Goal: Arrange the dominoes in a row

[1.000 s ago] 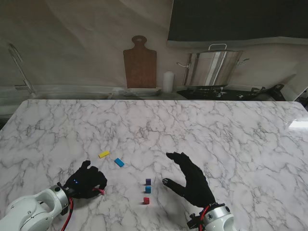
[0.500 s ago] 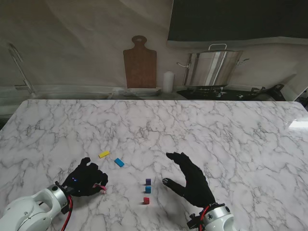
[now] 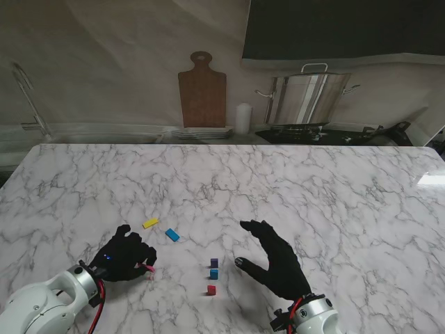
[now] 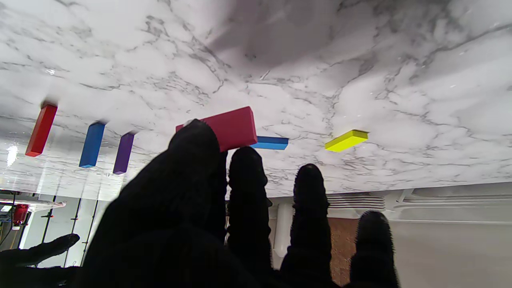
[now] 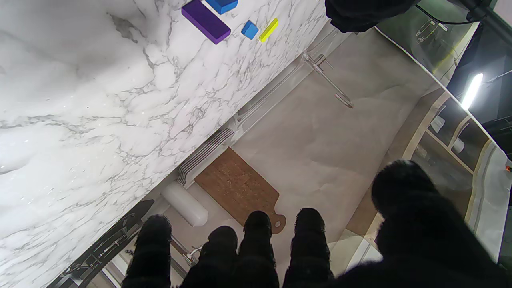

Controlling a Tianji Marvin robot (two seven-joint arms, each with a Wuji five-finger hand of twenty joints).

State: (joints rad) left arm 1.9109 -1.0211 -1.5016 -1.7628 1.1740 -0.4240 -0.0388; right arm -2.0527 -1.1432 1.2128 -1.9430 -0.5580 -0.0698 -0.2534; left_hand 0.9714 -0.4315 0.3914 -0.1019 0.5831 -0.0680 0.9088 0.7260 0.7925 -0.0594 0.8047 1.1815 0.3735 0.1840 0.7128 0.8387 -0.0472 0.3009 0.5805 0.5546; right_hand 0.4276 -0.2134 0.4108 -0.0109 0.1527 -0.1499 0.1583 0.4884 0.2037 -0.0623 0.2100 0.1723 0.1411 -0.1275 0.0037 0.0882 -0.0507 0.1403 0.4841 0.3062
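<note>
Marble-patterned counter (image 3: 334,202), white with grey veining, carries all items. Three dominoes stand upright in a short line near the middle, close to me: purple domino (image 3: 214,263) farthest from me, dark blue domino (image 3: 213,274) in the middle, red domino (image 3: 211,290) nearest. They are spaced apart, not touching; the left wrist view confirms all three upright and roughly parallel.

Two further pieces lie flat, left of and farther from me than the line: light blue domino (image 3: 172,235) and yellow domino (image 3: 150,223), near each other but apart.

Left hand (image 3: 124,258), black-gloved, sits low over the counter left of the line, its fingers (image 4: 247,176) curled around a pink-red domino (image 4: 234,127). The left wrist view shows the thumb tip pressed on that piece, which is held off the counter surface. Only a small pink edge shows at the fingertips in the stand view.

Right hand (image 3: 277,261), also black-gloved, is positioned right of the line, just beside the purple and dark blue pieces without contact. Its fingers are spread and hold nothing.

Background: wooden cutting board (image 3: 202,90) leaning on the wall, steel pot (image 3: 308,97) to its right.
</note>
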